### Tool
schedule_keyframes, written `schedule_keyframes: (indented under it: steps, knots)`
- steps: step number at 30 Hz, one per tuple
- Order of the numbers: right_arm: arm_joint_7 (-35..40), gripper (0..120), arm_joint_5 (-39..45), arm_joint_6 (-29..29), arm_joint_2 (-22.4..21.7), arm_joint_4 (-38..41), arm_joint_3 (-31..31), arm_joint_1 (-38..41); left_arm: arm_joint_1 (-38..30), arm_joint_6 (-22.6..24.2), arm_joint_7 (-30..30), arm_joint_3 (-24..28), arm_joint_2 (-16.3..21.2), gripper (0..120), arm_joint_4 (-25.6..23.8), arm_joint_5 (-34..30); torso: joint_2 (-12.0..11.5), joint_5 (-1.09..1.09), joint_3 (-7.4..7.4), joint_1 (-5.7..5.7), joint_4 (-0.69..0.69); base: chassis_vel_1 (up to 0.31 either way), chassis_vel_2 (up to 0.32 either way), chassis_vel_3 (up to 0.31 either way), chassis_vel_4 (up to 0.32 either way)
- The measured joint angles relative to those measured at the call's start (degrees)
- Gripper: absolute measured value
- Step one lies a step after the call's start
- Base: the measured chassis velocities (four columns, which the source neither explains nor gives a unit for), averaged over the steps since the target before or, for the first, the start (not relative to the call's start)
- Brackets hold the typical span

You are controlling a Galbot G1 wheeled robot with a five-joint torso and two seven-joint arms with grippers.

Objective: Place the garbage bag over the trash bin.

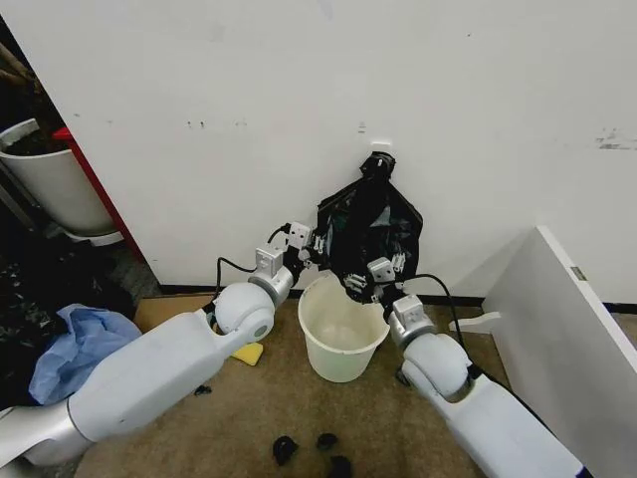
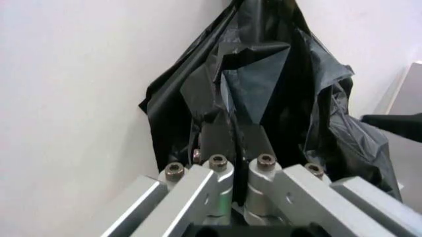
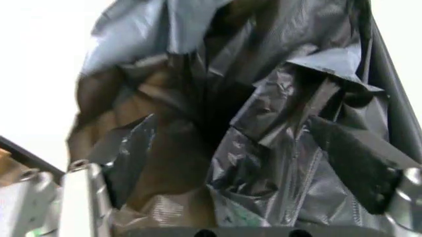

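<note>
Head view: the garbage bag (image 1: pixel 370 231) hangs against the wall above the trash bin (image 1: pixel 342 341), the left gripper (image 1: pixel 317 247) and right gripper (image 1: pixel 360 282) at its lower edges. Left wrist view: fingers (image 2: pixel 218 140) pressed together, pinching bag plastic. Right wrist view: fingers (image 3: pixel 353 160) spread, bag film between them.

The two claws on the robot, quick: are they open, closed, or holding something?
Left gripper: jaws closed on the garbage bag.
Right gripper: jaws spread apart, with bag plastic between them.
</note>
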Motion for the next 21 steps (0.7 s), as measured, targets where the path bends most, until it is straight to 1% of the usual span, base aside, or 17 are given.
schedule_keyframes:
  steps: [2,6,8,9,10,11,12,14,15,16,19,21]
  knots:
    - [0.40,82,-0.63,-0.38,0.21,-0.78,-0.32,0.55,0.00,0.00,0.00,0.03,0.00,0,0.00,0.01,0.00,0.00,0.00,0.00,0.00,0.000,0.000,0.000,0.000]
    - [1.32,81,-4.63,-2.40,0.96,-3.59,-1.52,2.46,0.00,0.00,0.00,0.17,-0.01,0,-0.07,0.02,0.00,-0.01,0.00,0.00,0.00,0.000,0.000,0.000,0.000]
    - [2.57,71,-6.44,-3.27,1.50,-5.51,-1.87,3.37,0.02,0.00,-0.01,0.23,-0.01,0,-0.45,0.02,0.00,0.00,0.00,0.00,0.00,0.000,0.000,0.000,0.000]
    - [3.19,68,-7.55,-3.63,1.70,-6.45,-2.03,3.85,0.03,0.00,-0.02,0.24,0.01,0,-0.65,0.02,0.00,0.00,0.00,0.00,0.00,0.000,0.000,0.000,0.000]
    - [3.19,68,-7.55,-3.63,1.70,-6.45,-2.03,3.85,0.03,0.00,-0.02,0.24,0.01,0,-0.65,0.02,0.00,0.00,0.00,0.00,0.00,0.000,0.000,0.000,0.000]
    - [3.50,64,-8.49,-3.80,1.77,-7.01,-2.17,4.15,0.08,-0.01,-0.03,0.24,0.02,0,-0.77,0.01,0.00,0.00,0.00,0.00,0.00,0.000,0.000,0.000,0.000]
    - [4.48,52,-10.95,-4.81,1.78,-8.44,-2.79,5.10,0.38,-0.01,-0.08,0.18,0.05,0,-0.97,-0.05,0.00,0.00,-0.01,0.00,0.00,0.000,0.000,0.000,0.000]
    - [5.15,43,-11.03,-5.21,1.92,-8.69,-3.05,5.32,0.55,-0.02,-0.10,0.08,0.07,0,-1.03,-0.06,0.00,0.00,-0.01,0.00,0.00,0.000,0.000,0.000,0.000]
    - [5.15,43,-11.03,-5.21,1.92,-8.69,-3.05,5.32,0.55,-0.02,-0.10,0.08,0.07,0,-1.03,-0.06,0.00,0.00,-0.01,0.00,0.00,0.000,0.000,0.000,0.000]
    - [5.69,38,-11.03,-5.29,2.12,-8.77,-3.18,5.42,0.69,-0.03,-0.12,0.01,0.10,0,-1.09,-0.06,0.00,0.00,-0.01,0.00,0.00,0.000,0.000,0.000,0.000]
    - [6.58,26,-10.89,-5.63,2.35,-8.72,-3.18,5.44,1.04,-0.03,-0.27,-0.22,0.29,0,-1.33,-0.07,0.00,0.00,-0.01,0.00,0.00,0.000,0.000,0.000,0.000]
    - [7.11,19,-8.70,-6.35,2.13,-8.38,-3.08,5.43,1.24,-0.03,-0.31,-0.41,0.54,0,-1.58,-0.08,0.00,0.00,-0.01,0.00,0.00,0.000,0.000,0.000,0.000]
